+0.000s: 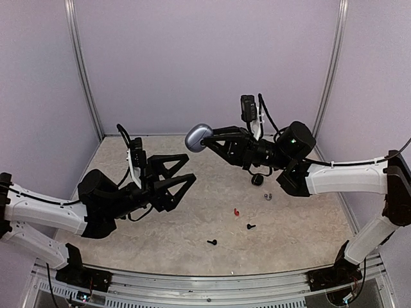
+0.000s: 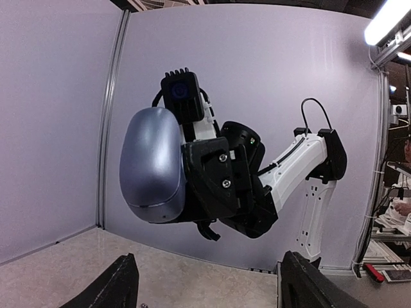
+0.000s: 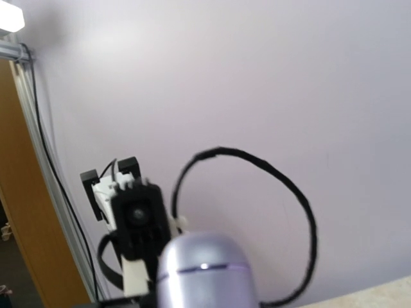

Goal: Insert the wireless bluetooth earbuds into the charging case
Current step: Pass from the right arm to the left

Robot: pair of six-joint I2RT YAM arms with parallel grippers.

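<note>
Silvery grey charging case fills the bottom of the right wrist view. Its lid is closed, and the right gripper grasps it in the air above the counter. Facing it, the left gripper hangs released, holding nothing. On the counter lie a red earbud, a black earbud, a second black earbud and a silvery earbud, apart from one another.

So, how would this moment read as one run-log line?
right hand: holding grey case aloft | left hand: open, empty | earbuds: on table
</note>
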